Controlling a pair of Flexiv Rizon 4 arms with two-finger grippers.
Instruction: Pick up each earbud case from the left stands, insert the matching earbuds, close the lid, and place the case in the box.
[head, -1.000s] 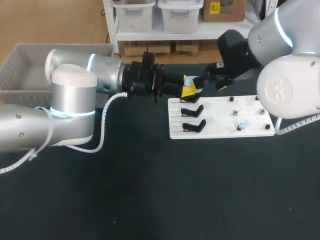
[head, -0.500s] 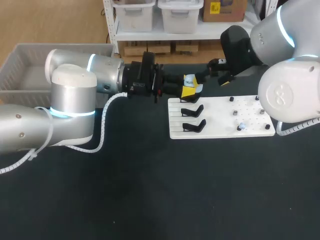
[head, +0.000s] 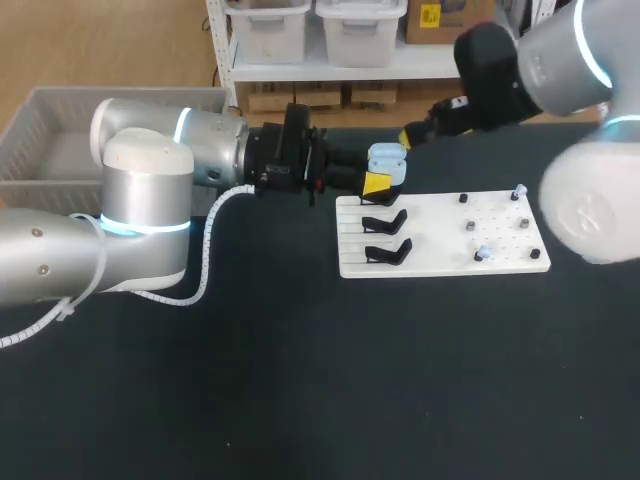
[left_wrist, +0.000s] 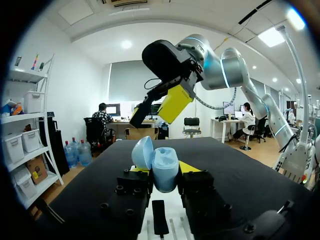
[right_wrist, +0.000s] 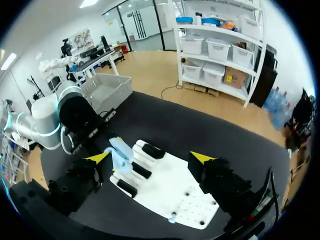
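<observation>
The left arm (head: 150, 200) extends across the table, away from the grey box (head: 40, 110) at far left, to the white board (head: 440, 262). Its left gripper (head: 377, 180) is clamped on the light-blue earbud case (left_wrist: 164, 170), held above the stands with the lid open, evidently presenting the cavity for loading. The right gripper (right_wrist: 150, 159) hangs nearby, jaws wide apart and empty. Two earbuds sit on the board, not yet inserted.

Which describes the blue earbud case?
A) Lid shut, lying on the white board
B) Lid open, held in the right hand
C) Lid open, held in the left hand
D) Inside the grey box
C: the earbud case sits gripped between the left hand's fingers, its lid tipped open.
</observation>
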